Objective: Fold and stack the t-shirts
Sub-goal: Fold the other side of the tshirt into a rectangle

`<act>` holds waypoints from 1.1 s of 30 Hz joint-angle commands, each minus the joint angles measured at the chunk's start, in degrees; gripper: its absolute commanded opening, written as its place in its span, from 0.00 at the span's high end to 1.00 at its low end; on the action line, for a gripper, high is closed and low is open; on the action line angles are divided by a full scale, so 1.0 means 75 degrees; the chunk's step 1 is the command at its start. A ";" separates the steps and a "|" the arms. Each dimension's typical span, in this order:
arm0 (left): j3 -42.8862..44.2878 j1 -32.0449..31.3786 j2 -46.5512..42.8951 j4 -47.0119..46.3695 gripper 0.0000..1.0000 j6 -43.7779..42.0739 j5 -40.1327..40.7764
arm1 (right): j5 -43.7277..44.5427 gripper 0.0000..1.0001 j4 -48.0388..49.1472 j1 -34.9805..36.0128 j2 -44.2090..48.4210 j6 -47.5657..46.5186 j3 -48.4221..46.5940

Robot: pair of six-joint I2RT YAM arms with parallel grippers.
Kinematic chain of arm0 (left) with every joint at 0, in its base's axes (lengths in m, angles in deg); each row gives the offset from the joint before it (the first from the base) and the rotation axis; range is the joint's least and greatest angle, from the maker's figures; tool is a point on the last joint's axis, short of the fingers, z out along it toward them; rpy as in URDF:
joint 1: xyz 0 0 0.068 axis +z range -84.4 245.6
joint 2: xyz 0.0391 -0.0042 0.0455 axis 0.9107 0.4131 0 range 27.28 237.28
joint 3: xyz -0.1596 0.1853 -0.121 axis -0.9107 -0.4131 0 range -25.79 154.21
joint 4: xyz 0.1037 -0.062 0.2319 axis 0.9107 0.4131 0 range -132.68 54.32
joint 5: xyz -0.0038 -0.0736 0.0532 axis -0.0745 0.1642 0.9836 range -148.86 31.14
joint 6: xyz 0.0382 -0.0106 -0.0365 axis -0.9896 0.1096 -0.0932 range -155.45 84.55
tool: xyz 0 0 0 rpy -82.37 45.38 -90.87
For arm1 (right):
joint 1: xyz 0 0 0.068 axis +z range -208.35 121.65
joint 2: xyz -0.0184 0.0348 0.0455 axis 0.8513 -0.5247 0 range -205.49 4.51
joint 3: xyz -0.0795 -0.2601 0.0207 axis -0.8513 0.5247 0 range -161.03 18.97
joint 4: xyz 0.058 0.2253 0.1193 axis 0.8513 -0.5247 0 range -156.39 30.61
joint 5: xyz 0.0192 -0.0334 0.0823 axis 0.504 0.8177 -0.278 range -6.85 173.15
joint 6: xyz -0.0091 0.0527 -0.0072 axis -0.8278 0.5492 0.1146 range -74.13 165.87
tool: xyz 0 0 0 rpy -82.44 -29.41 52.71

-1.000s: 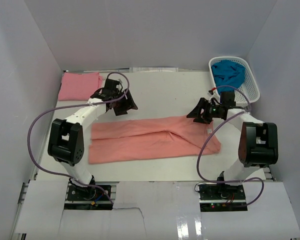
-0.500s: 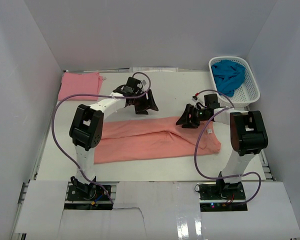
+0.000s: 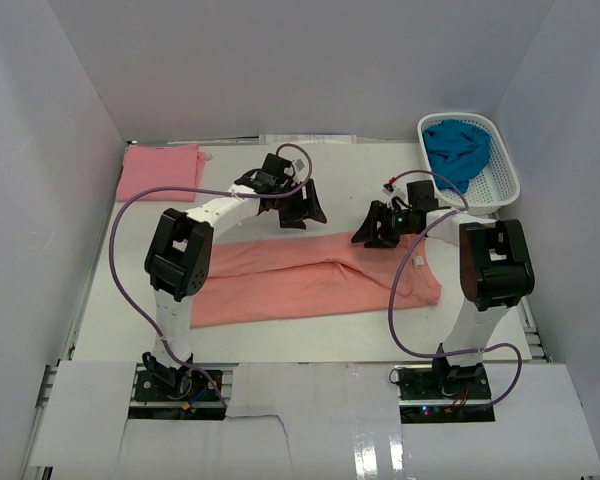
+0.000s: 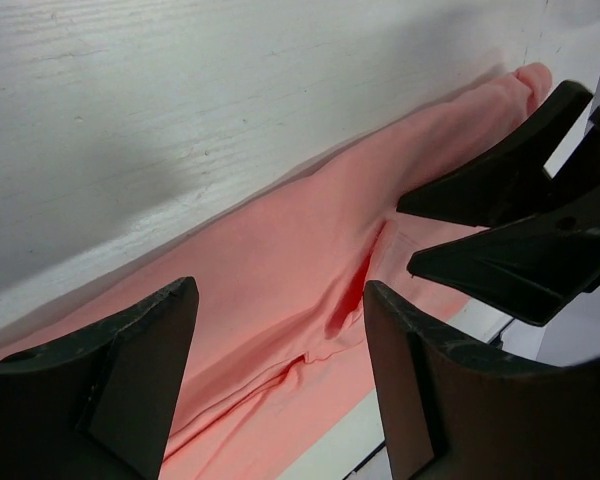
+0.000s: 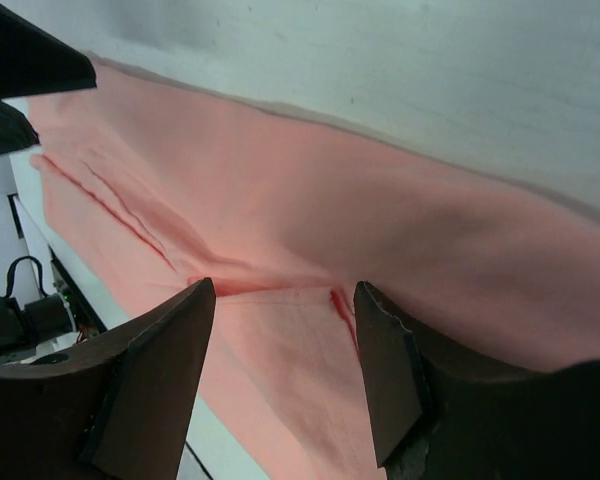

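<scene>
At far right, teal shirt [image 3: 455, 148] in basket [image 3: 506, 172]

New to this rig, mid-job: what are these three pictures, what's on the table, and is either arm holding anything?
Two white robot arms are bolted at the table's near edge. Each ends in a black two-finger gripper. The wide picture comes from a fixed camera above and behind them, with the left arm on the left. The two close-ups come from wrist cameras looking out between each gripper's own fingers. A long salmon-orange t-shirt lies across the middle. A folded pink t-shirt sits at the far left, and a teal t-shirt is bunched in the white basket at the far right. The left gripper and right gripper hover near the salmon shirt's far edge, both open, holding nothing.
</scene>
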 commanded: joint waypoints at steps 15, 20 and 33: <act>0.0191 -0.0186 0.0129 -0.0016 0.22 -0.0100 -0.0118 | 0.0375 0.43 -0.0106 0.0256 -0.0254 -0.0346 -0.0054; 0.0156 -0.0186 0.0105 -0.0005 0.22 -0.0123 -0.0082 | 0.0375 0.59 -0.0047 0.0409 -0.0149 -0.0323 0.0157; 0.0203 -0.0186 0.0117 0.0089 0.21 -0.0182 0.0035 | 0.0598 0.92 -0.0433 0.0491 0.0448 -0.0382 0.0239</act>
